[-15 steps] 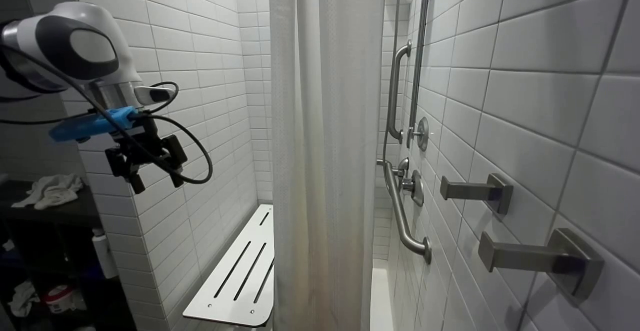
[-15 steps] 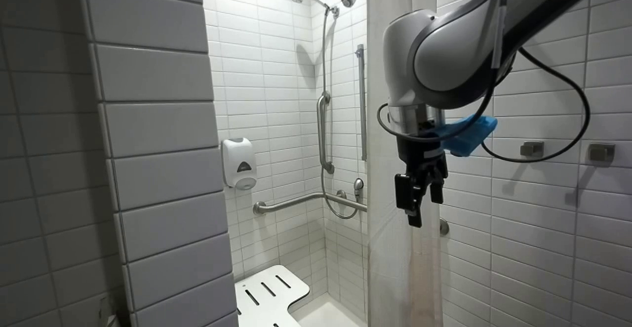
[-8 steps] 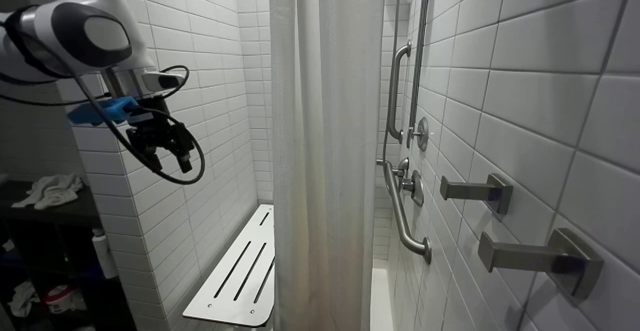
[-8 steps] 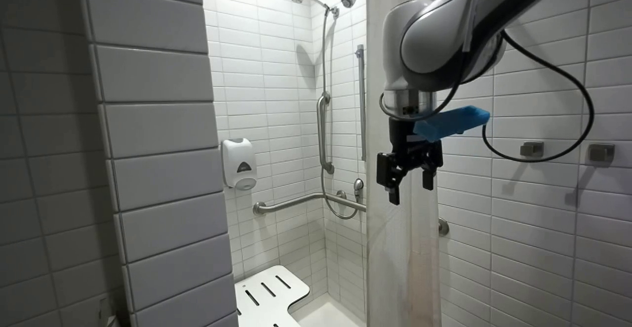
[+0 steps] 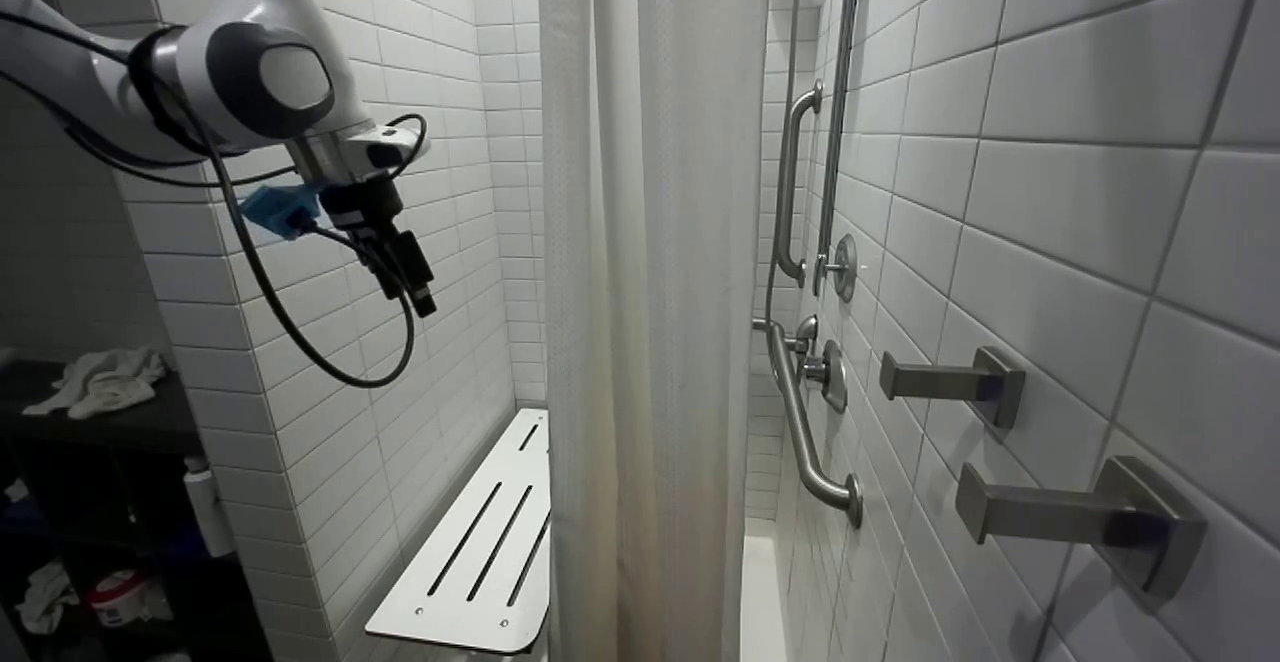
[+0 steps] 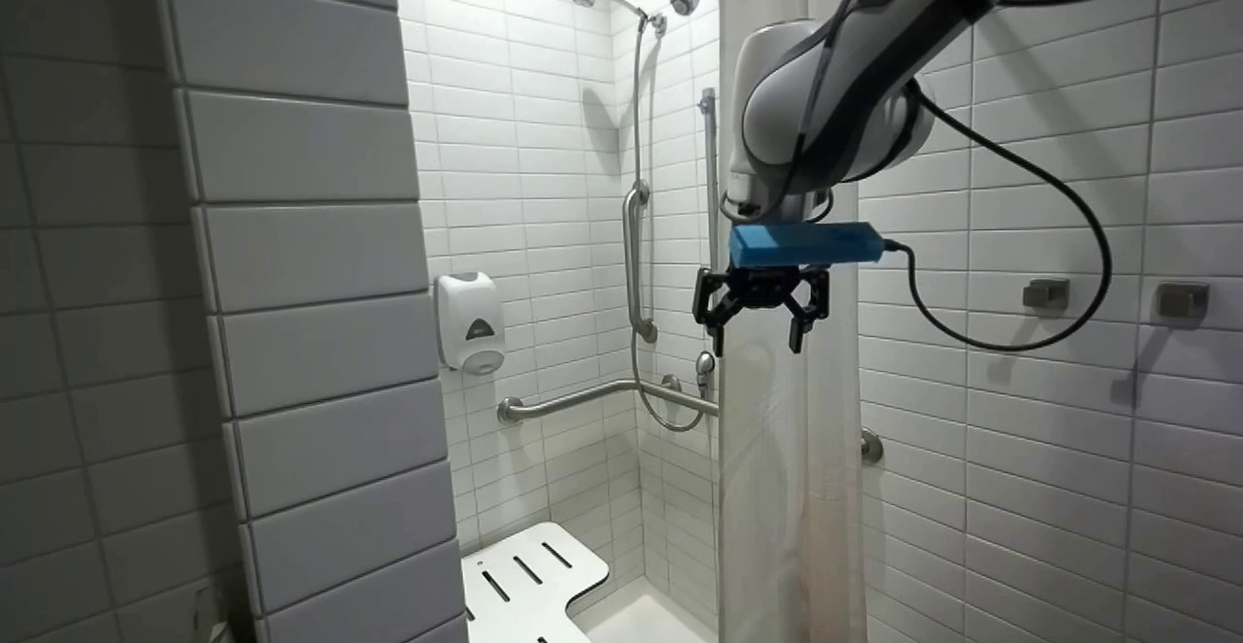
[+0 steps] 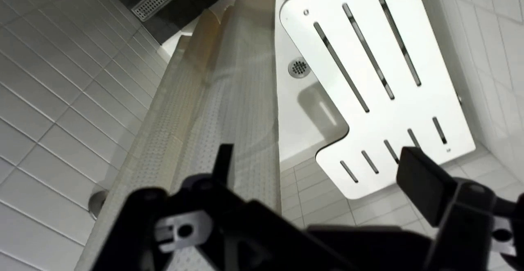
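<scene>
My black gripper (image 6: 757,337) is open and empty, with its two fingers spread wide apart. In an exterior view the gripper (image 5: 424,302) shows from the side, tilted down and toward the curtain. A pale shower curtain (image 5: 645,292) hangs in folds, and it also shows behind the gripper in an exterior view (image 6: 777,507). In the wrist view the curtain (image 7: 249,78) lies behind one finger. The white slotted bench (image 7: 368,127) lies far below the other finger. Nothing is between the fingertips. I cannot tell the exact gap from finger to curtain.
A tiled wall corner (image 5: 230,392) stands beside the arm. Metal grab bars (image 5: 800,432), two wall hooks (image 5: 935,380) and a soap dispenser (image 6: 471,322) are on the walls. A dark shelf with a white cloth (image 5: 100,382) stands low. A black cable (image 6: 1097,235) loops from the arm.
The arm has moved toward the shower and the gripper has risen slightly. The gripper has turned so its two fingers now face an exterior view side by side. The curtain has not visibly moved.
</scene>
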`<state>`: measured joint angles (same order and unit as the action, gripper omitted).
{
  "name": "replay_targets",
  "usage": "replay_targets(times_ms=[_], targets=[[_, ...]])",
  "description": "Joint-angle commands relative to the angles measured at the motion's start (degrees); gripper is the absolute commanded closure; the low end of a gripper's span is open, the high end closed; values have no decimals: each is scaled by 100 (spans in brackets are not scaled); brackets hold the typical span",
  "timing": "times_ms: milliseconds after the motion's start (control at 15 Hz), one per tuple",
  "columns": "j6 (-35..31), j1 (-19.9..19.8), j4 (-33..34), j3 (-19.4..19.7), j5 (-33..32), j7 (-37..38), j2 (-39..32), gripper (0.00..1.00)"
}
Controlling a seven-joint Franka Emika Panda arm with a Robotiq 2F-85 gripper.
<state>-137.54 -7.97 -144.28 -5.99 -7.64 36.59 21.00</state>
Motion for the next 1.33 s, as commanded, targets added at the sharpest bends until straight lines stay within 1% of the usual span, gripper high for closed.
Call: replay_targets(times_ms=[0,133,267,400,600,667,733,867,1000,1267], targets=[[-619,-206,237,-164,-82,1058,-276,0],[-898,-304,281,-289,-226,1781,-295,0],[-1051,-444,387,-515,-532,2699,-326,0],[-994,-857,578,-998,-791,3586,-344,0],[-679,-1185,906,-1512,-1432,4922,-382,0],[-527,-1003,995,-1376,-1731,5338,-403,0],[-376,-973,1106,-1396,-1911,5646,-453,0],[-63,-848,1291,-1306,-2233,6153,-574,0],[210,-709,1430,-1149,-2382,6446,-709,0],[602,-443,1690,-757,-2407,6654,-1043,0]])
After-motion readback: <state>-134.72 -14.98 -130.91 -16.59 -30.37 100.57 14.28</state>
